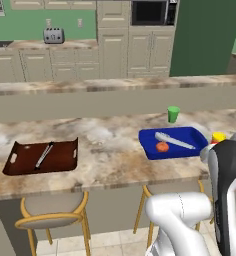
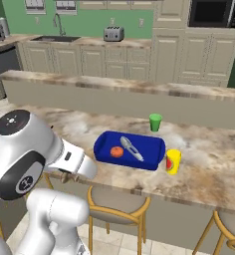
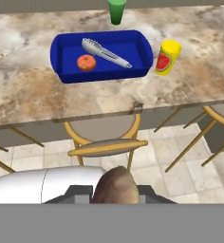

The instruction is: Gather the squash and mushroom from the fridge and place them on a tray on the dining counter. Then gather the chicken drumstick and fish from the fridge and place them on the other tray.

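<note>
Nearest me, low in the hand view, the end effector [image 3: 114, 193] is clamped on a brown lump [image 3: 115, 184], rounded on top; I cannot tell what it is. It hangs out over the tiled floor, short of the worktop [image 3: 33, 90], with a yellow-framed stool [image 3: 104, 142] tucked under the edge straight ahead at 12 o'clock.

Past the stool, on the marbled worktop, sits the blue tray [image 3: 61, 76]. Inside it lie a small orange-red round thing [image 3: 86, 62] and a pair of silver tongs [image 3: 106, 52]; the round thing is at 8 o'clock of the tongs, just beside them. A yellow bottle [image 3: 167, 57] with a red label stands just beside the tray at its 3 o'clock. A green cup [image 3: 116, 10] stands upright near the tray's far rim at 12 o'clock.

In the left base view the brown tray [image 1: 20, 167] rests on the same worktop, well apart from the blue one at its 9 o'clock. A slim grey thing [image 1: 44, 155] lies slantwise in it; it is too small to name.

Beyond both runs the raised ledge [image 1: 90, 86]. Farther back, a toaster [image 1: 53, 35] stands on the wall counter, and a microwave [image 1: 149, 12] sits among beige cabinets.
</note>
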